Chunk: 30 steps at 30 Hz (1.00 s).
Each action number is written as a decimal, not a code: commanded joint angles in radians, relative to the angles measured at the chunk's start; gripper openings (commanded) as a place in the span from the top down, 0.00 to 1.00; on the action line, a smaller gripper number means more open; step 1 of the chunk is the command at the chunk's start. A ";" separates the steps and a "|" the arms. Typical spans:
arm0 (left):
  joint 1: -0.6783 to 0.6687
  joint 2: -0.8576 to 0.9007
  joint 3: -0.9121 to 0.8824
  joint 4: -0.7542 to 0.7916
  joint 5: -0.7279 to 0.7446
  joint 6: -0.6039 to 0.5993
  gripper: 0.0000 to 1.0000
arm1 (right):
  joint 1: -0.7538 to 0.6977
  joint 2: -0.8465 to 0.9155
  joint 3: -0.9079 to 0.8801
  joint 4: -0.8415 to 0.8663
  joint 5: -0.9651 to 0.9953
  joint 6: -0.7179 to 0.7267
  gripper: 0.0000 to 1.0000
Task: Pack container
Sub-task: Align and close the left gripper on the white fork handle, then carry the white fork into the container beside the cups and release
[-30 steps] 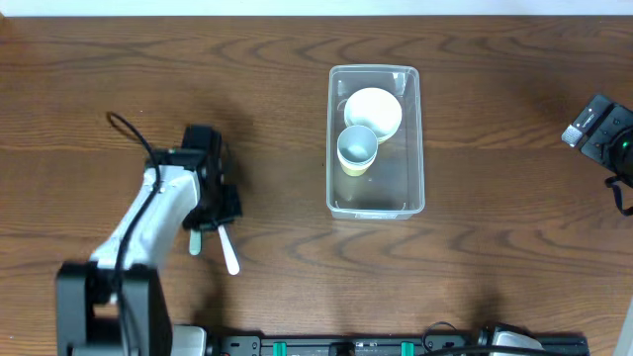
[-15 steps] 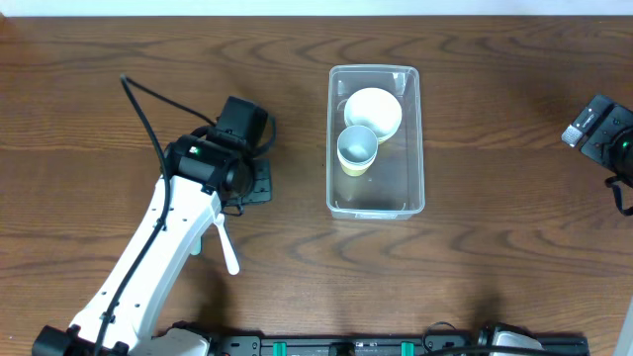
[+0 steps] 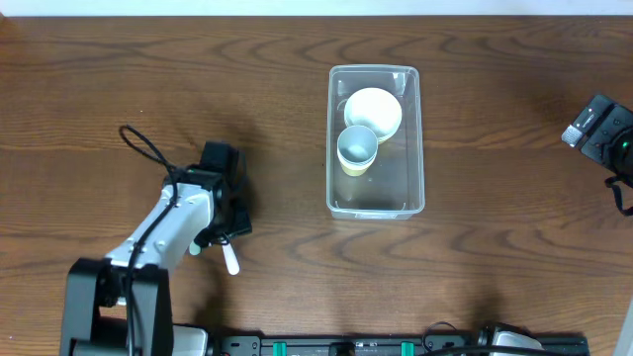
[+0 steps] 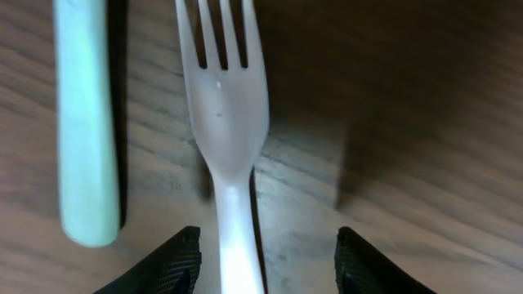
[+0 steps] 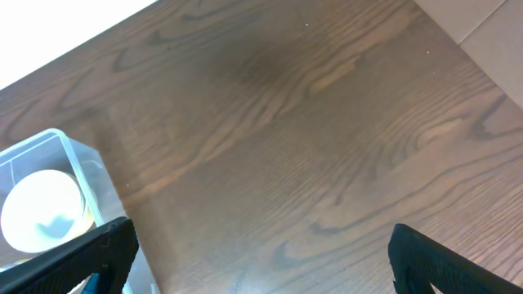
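Observation:
The clear plastic container stands right of centre and holds a pale yellow bowl and a grey cup; its corner shows in the right wrist view. A white plastic fork lies on the table, its handle between the open fingers of my left gripper. Overhead, the fork's end sticks out below the left gripper. A pale green utensil handle lies beside the fork. My right gripper is open and empty at the far right.
The brown wooden table surrounds everything. A black cable loops off the left arm. The table's front edge rail runs along the bottom.
My left arm swung up toward the container half a second ago, then came back down and left over the fork and green utensil. The right arm has not moved.

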 commanded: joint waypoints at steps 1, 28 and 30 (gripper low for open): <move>0.020 0.022 -0.012 0.034 0.009 0.002 0.46 | -0.007 -0.006 -0.001 -0.002 0.013 0.014 0.01; -0.030 -0.025 0.241 -0.158 0.133 0.173 0.94 | -0.007 -0.006 -0.001 -0.002 0.013 0.014 0.01; -0.077 -0.043 0.340 -0.223 0.132 0.199 0.94 | -0.007 -0.006 -0.001 -0.002 0.014 0.013 0.01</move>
